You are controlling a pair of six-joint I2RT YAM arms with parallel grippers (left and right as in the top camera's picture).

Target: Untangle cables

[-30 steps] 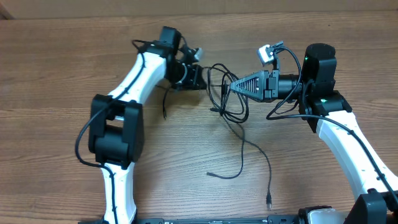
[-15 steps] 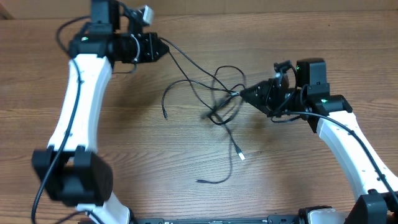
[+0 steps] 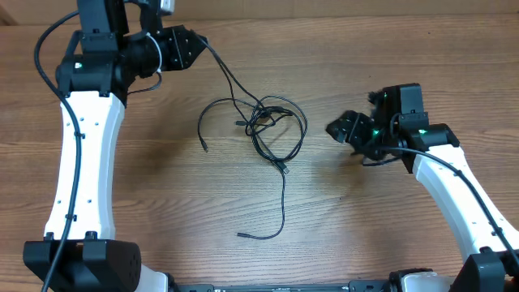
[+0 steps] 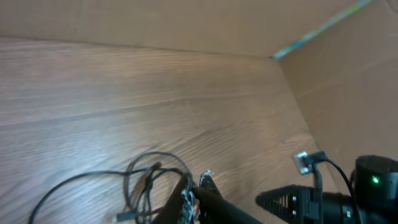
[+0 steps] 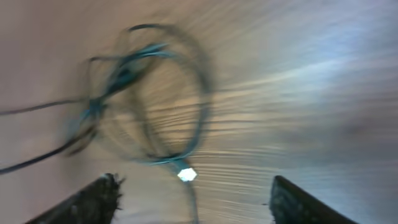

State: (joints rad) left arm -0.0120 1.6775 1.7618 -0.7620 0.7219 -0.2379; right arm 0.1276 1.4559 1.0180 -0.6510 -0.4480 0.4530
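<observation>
1. Thin black cables lie in a loose, looped tangle at mid-table, one silvery plug showing
2. The left gripper is clamped on two strands at the far left; the right gripper, fingers spread, holds nothing beside the loops
3. Brown wood-grain table, plain tan panels behind

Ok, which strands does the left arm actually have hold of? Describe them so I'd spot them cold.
Over the table's far left hangs the left gripper, shut. Two cable strands leave its tips and slant down-right to the tangle mid-table. They are the only strands drawn nearly straight; the other loose ends lie in slack curves.
</observation>
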